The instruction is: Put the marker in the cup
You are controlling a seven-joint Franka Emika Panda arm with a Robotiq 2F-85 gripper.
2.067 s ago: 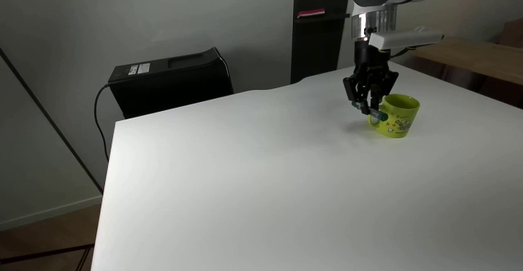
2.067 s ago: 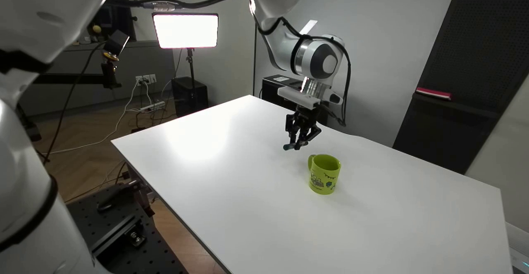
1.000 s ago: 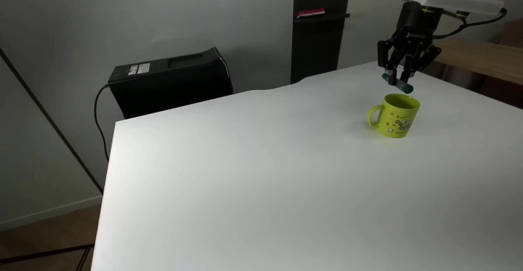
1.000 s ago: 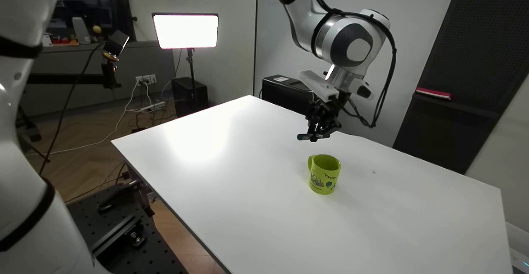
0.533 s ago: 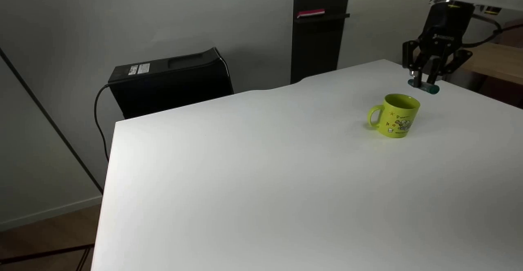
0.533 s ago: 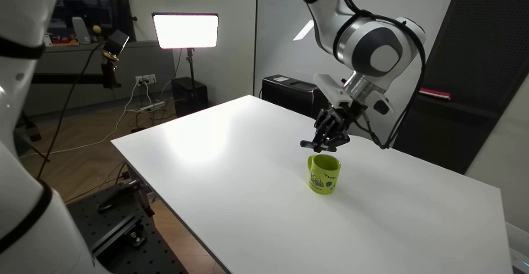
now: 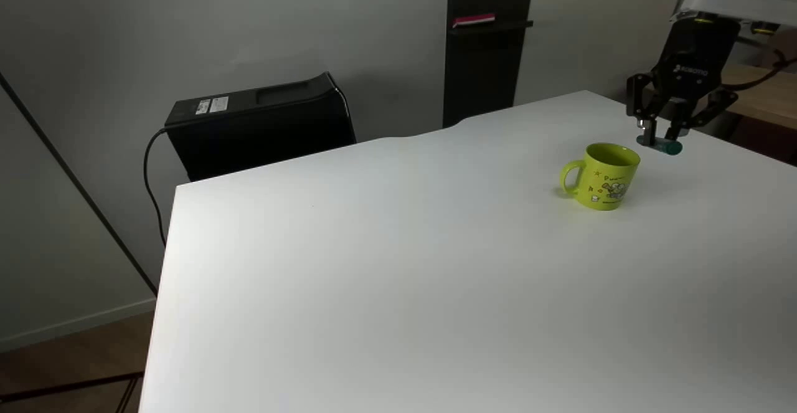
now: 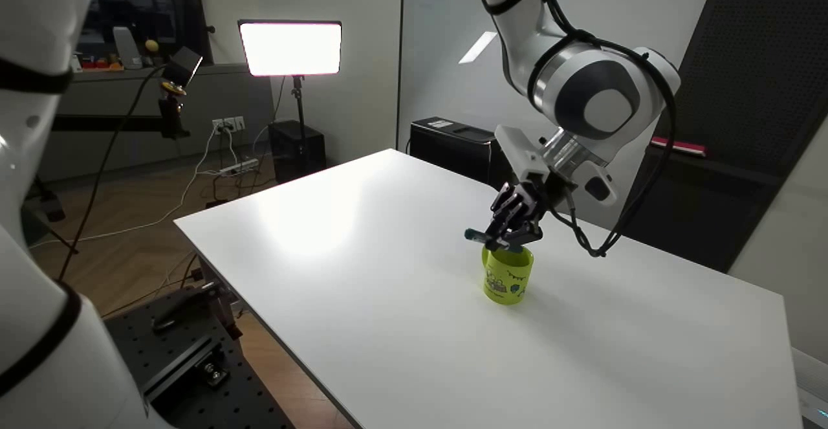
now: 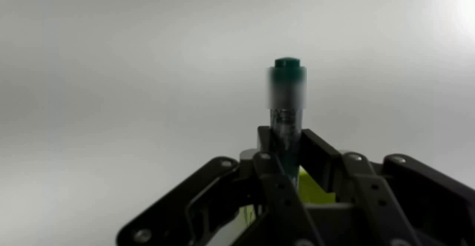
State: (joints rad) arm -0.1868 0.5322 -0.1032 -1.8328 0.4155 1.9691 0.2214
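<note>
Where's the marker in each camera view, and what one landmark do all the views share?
In an exterior view: marker, at the right, just right of the cup.
In an exterior view: marker, right of centre, overlapping the cup's rim.
Wrist view: marker, right of centre, vertical in the picture, in the hand.
Shared landmark: cup, mostly hidden in the wrist view.

The marker [image 9: 286, 120], a clear barrel with dark print and green ends, is held in the gripper [image 9: 287, 136], off the table [image 7: 373, 263] and roughly level, slightly tilted. In an exterior view it shows near the rim of the cup [image 7: 603, 182], a gap between them. The cup is yellow-green with small cartoon prints; it stands upright on the table, mouth up, its handle [image 7: 564, 178] pointing left in an exterior view.
</note>
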